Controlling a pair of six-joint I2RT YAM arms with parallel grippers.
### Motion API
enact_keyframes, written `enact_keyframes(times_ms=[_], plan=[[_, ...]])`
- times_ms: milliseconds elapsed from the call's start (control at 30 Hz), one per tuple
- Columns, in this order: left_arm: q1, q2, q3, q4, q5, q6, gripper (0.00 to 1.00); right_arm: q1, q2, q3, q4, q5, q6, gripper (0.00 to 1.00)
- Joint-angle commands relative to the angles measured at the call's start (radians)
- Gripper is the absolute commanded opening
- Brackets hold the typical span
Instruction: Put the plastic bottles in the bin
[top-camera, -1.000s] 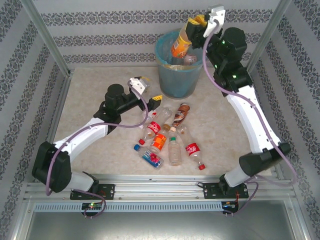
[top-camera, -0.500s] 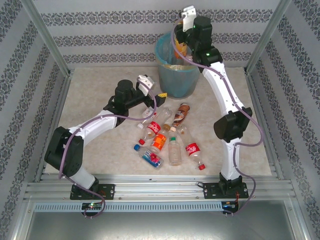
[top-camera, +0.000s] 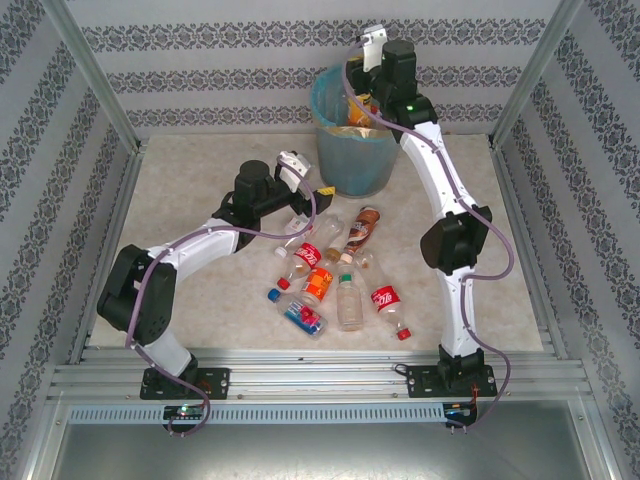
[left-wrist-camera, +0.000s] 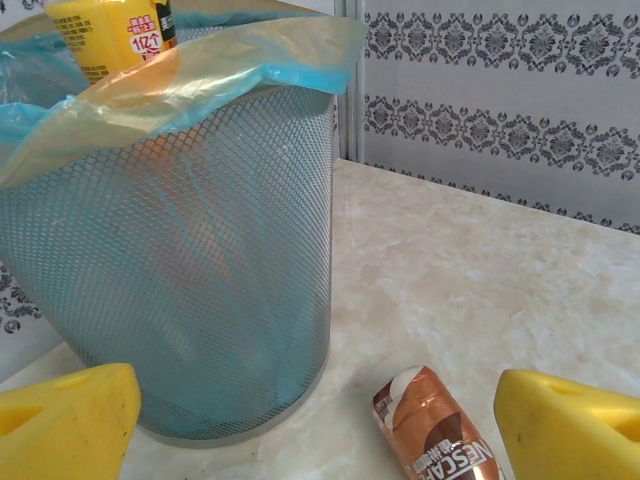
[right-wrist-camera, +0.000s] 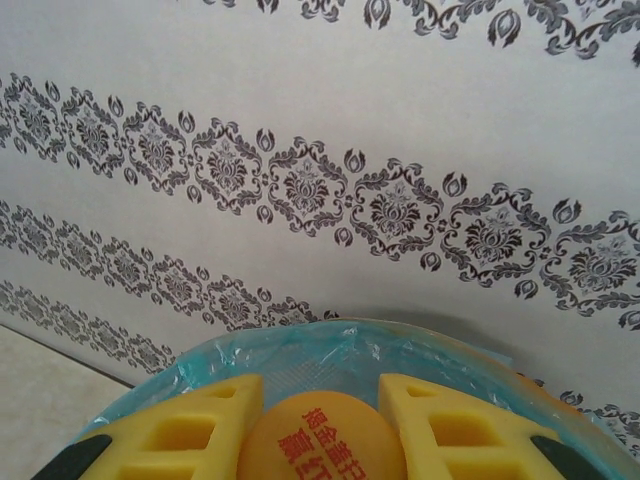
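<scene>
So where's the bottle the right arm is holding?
Top view: the orange bottle is at the back, near the middle, in the right gripper at the mouth of the bin.

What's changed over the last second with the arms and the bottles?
The right gripper, shut on the orange bottle, swung left and lowered it into the mouth of the bin, not yet released. The left gripper, open, edged toward the bin near the brown bottle. The bottles on the table stayed put.

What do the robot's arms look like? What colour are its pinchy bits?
The left arm and right arm are white tubes with chunky black joints, and a purple cable loops along each. The left end effector and right end effector each have two fat yellow fingers; the right one's have cut-out holes.
</scene>
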Motion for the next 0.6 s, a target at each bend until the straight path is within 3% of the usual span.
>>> enact_keyframes(times_ms=[0, 233, 567], plan=[[0.015, 0.014, 0.028, 0.061, 0.021, -0.026, 0.92, -0.006, 0.076, -0.004, -0.073, -0.039, 0.038, 0.00], [0.022, 0.018, 0.023, 0.068, 0.023, -0.037, 0.91, -0.004, 0.082, 0.018, -0.073, -0.067, 0.044, 0.00], [0.029, 0.019, 0.024, 0.079, 0.025, -0.040, 0.90, 0.034, 0.071, 0.177, -0.045, -0.095, -0.012, 0.00]])
